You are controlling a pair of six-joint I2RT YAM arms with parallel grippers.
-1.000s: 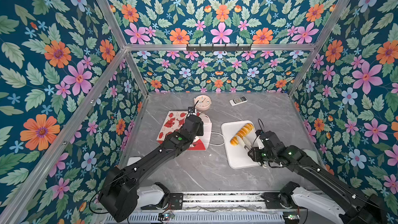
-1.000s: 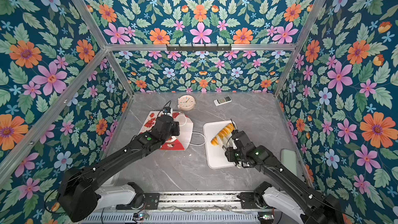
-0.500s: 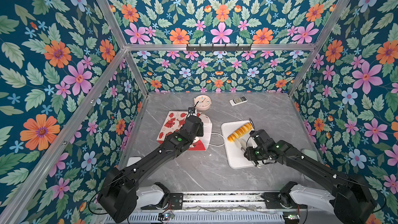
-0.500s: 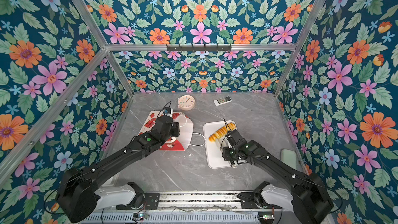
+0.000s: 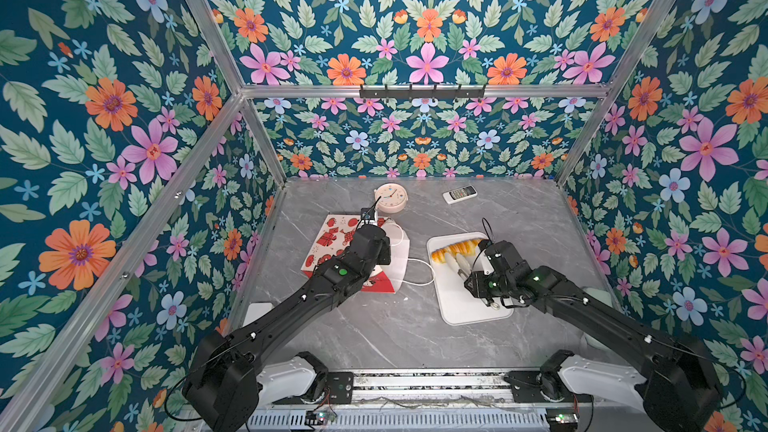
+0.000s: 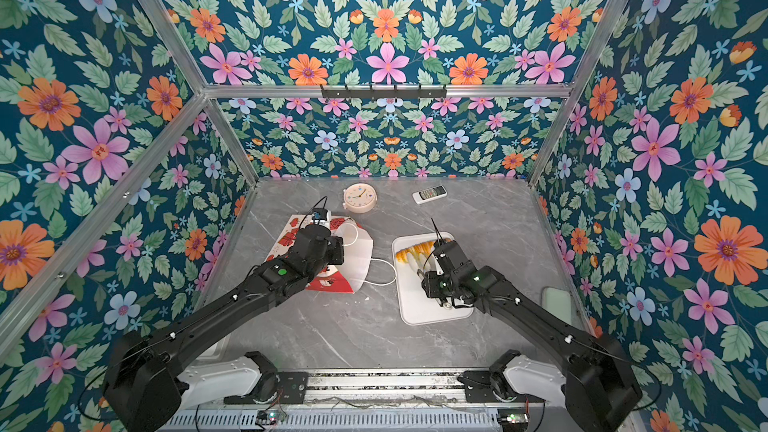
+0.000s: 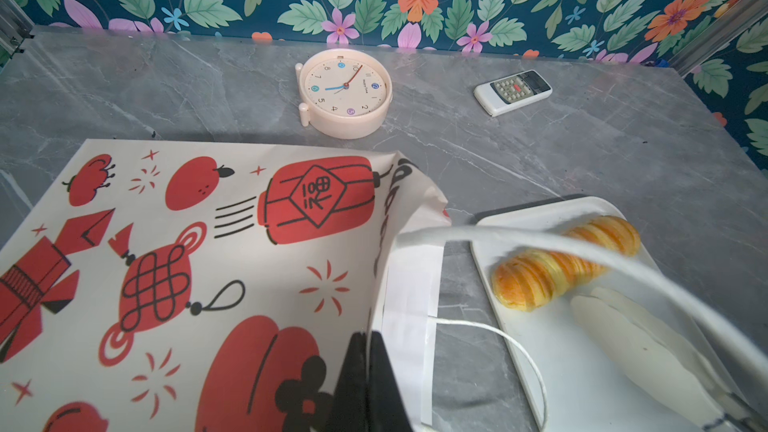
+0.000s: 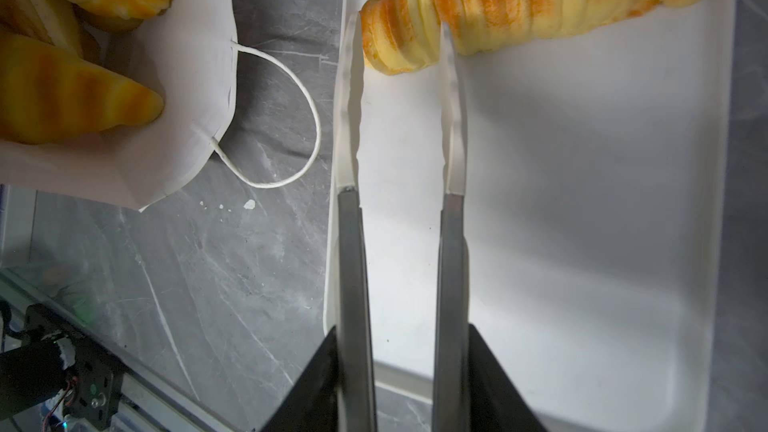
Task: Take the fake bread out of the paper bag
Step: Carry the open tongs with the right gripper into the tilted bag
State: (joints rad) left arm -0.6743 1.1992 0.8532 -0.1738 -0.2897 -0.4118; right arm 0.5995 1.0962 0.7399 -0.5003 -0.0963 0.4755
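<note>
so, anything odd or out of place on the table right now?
The paper bag lies tipped on its side, its mouth facing the white tray, with fake bread still inside. A few small white crumbs dot the tabletop beside its cord handle. Nothing looks damaged.

Enclosure walls (image 5: pixel 424 35): dark teal wallpaper with pink, orange and pale-blue flowers and green leaves, on three sides. Frame (image 5: pixel 415 90): bare aluminium rails at the corners and across the back wall. Hook rail (image 5: pixel 422 93): black, on the back crossbar. Floor (image 5: pixel 374 326): grey marble-look tabletop with white veins. Light: even, soft shadows.
</note>
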